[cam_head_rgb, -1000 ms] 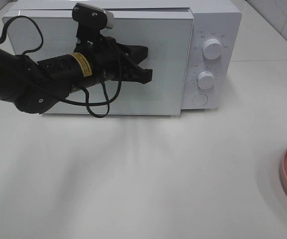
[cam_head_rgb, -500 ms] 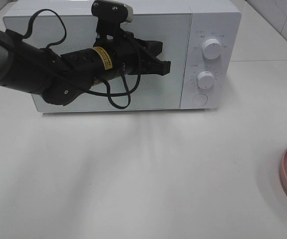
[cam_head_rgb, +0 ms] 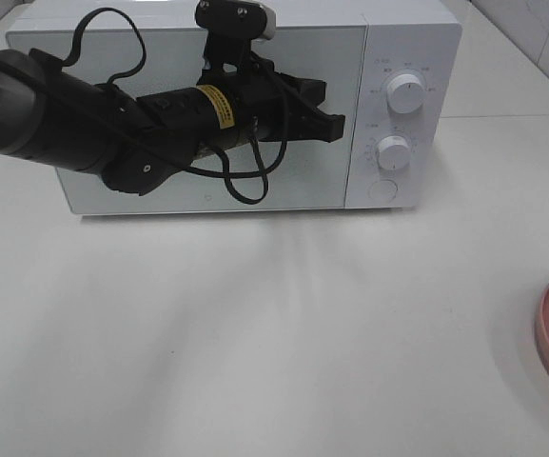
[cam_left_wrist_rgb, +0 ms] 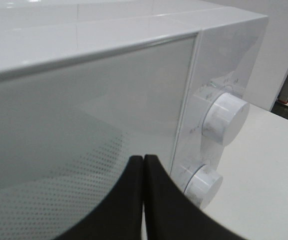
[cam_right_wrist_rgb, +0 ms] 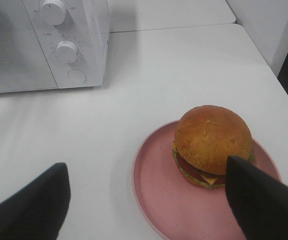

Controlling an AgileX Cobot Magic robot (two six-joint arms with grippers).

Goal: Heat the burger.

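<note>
while left pincer (cam_head_rgb: 336, 119) sits shut at microwave (cam_head_rgb: 412, 57) door — right pincer (cam_right_wrist_rgb: 148, 200) open, empty, w/ burger (cam_right_wrist_rgb: 212, 145) on plate (cam_right_wrist_rgb: 158, 200).

Burger (cam_right_wrist_rgb: 211, 142) sits on plate (cam_right_wrist_rgb: 158, 200), on table (cam_head_rgb: 255, 333) right of microwave (cam_head_rgb: 388, 57). My left gripper (cam_head_rgb: 336, 122) before microwave door (cam_head_rgb: 303, 190).

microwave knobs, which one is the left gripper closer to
The lower knob: the shut left gripper sits nearly level with it, while the upper knob is higher.
</note>
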